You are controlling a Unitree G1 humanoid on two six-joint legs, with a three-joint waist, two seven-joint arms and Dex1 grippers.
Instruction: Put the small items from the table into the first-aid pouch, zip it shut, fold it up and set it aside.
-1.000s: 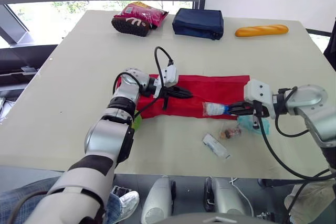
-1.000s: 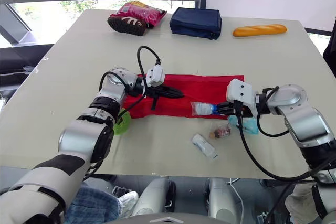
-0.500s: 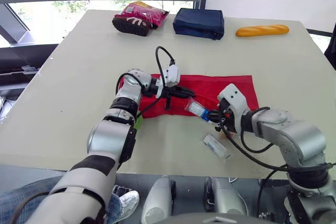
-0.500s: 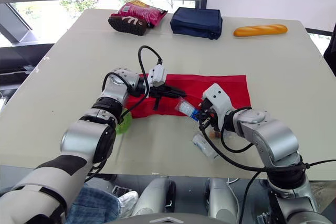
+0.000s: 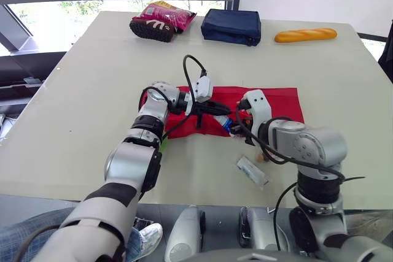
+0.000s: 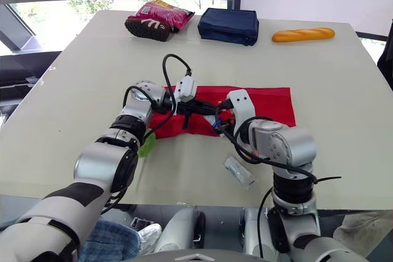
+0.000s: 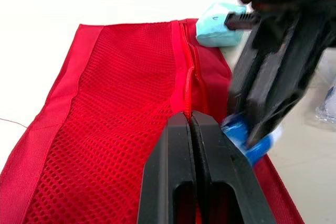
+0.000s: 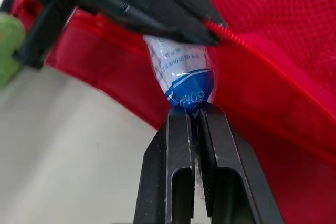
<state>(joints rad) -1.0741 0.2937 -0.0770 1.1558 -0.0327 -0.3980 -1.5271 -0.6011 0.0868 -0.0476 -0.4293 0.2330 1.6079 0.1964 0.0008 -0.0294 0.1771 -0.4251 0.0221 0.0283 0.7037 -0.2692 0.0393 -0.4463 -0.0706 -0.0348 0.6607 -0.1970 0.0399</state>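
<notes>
At the zipper edge of the red mesh fabric pouch point(image 7: 121, 103), left gripper point(image 7: 190, 116) pinches it; right gripper point(image 8: 191, 109) clamps a blue-and-white plastic sachet point(image 8: 184, 72).

Red mesh-weave pouch point(image 7: 115, 103) — white packet point(image 8: 181, 72) with blue print — pale teal pad point(image 7: 218, 24).

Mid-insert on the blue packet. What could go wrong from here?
1. The left hand pinches only the zipper edge of the pouch; a slip would likely drop the opening shut on the packet.
2. The right hand grips the packet by its end, so it may buckle against the zipper lip instead of sliding in.
3. The two hands sit very close at the opening; pushing deeper risks contact.
</notes>
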